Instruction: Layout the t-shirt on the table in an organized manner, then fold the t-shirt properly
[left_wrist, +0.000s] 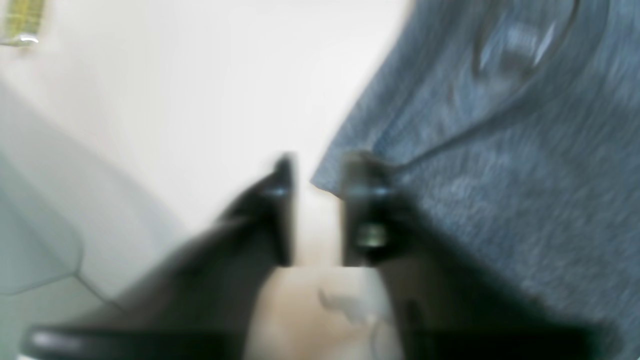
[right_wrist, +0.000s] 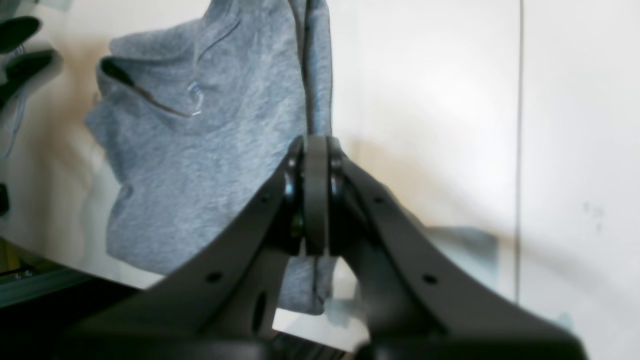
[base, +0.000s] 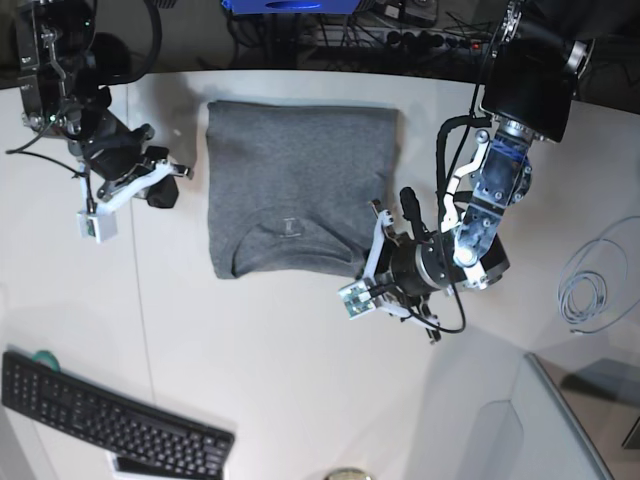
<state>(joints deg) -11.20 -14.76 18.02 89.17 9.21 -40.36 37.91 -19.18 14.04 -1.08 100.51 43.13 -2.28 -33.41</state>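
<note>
Left gripper: the wrist view is smeared, but a narrow strip of white shows between the two black fingers, so the jaws stand slightly apart. The near corner of the t-shirt pokes into that gap and touches the finger on the cloth side. A crease runs away from that finger across the cloth. The cloth is not pinched.

Right gripper: pads pressed flat together with nothing between them. The base view shows it on bare table, well apart from the shirt's side edge.

Shirt: lies flat as a grey rectangle between the two grippers, collar towards the front. Its side edges are straight.

Open room: bare white surface on the left gripper's free side and in front of it. A thin dark seam line runs beside the right gripper. The keyboard sits far forward near the table's front corner, and a coiled cable lies outboard of the left arm.
</note>
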